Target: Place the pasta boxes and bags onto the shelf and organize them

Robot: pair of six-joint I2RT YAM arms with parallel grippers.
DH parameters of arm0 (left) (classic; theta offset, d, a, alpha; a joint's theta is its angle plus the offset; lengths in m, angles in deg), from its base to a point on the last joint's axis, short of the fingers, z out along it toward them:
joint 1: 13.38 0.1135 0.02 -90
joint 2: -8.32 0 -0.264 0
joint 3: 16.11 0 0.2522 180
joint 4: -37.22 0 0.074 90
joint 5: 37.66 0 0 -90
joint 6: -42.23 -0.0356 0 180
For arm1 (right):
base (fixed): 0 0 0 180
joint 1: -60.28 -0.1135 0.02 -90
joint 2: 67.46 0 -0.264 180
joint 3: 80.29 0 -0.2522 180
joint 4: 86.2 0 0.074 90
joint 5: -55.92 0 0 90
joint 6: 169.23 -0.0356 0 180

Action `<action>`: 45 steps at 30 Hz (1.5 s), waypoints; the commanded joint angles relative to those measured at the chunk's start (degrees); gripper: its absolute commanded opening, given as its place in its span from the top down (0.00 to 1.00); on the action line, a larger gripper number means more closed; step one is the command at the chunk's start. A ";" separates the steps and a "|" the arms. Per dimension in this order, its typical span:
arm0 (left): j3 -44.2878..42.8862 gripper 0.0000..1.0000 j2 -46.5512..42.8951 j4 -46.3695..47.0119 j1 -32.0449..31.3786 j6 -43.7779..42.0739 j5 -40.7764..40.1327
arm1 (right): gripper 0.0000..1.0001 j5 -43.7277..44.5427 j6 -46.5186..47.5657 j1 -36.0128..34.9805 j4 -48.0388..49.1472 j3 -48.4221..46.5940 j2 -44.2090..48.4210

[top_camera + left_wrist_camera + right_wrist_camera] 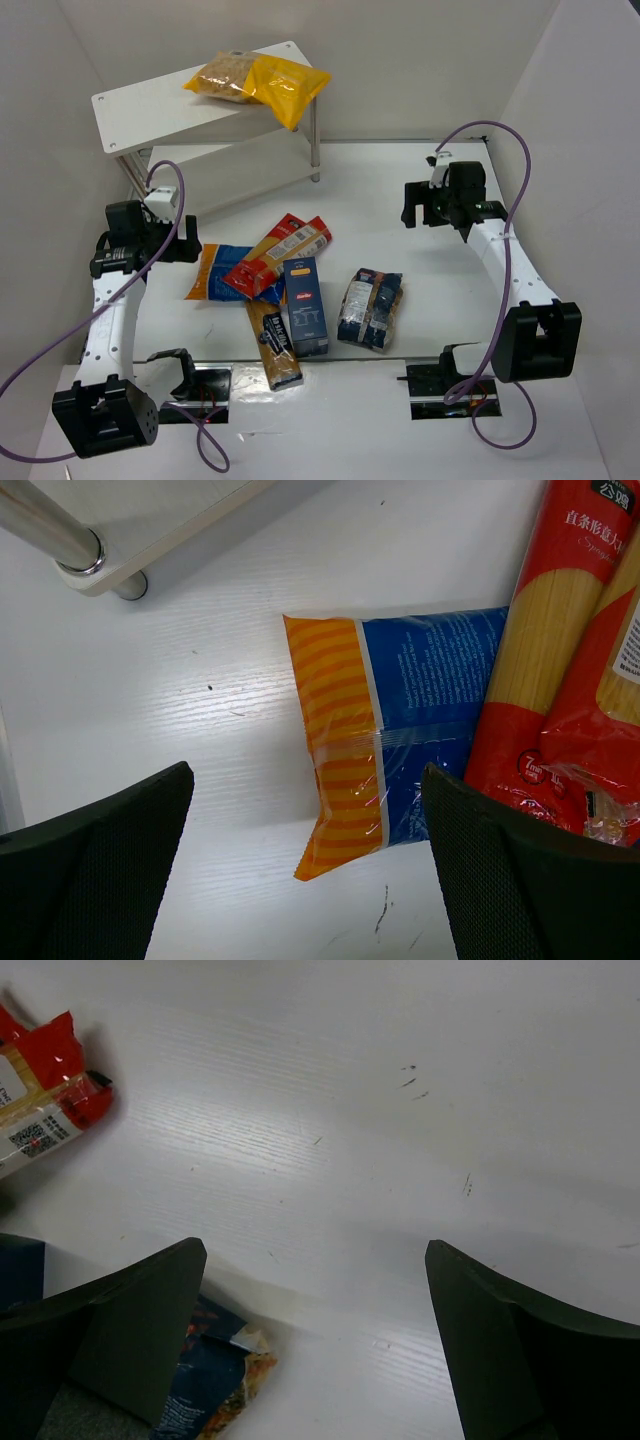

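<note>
A bright yellow bag (270, 85) is laid on the white two-tier shelf (140, 115), beyond the left hand (185, 245). Beneath that hand, a flat orange-and-blue bag (390, 730) is overlapped by a long red-orange pack (285, 250). A dark blue carton (305, 305), tan-and-dark carton (277, 350) and clear blue-labelled bag (370, 308) are seen to its right.

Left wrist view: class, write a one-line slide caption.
Open left gripper hovers over the flat orange-and-blue bag, overlapped by the red spaghetti pack.

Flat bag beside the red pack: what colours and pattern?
Flat bag: orange stripes at one end, blue elsewhere; best in left wrist view.
</note>
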 commanded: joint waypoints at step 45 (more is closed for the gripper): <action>-2.26 0.00 1.35 -0.05 0.28 -1.67 2.94 | 0.90 -16.03 39.98 -17.45 -29.68 -5.99 -36.40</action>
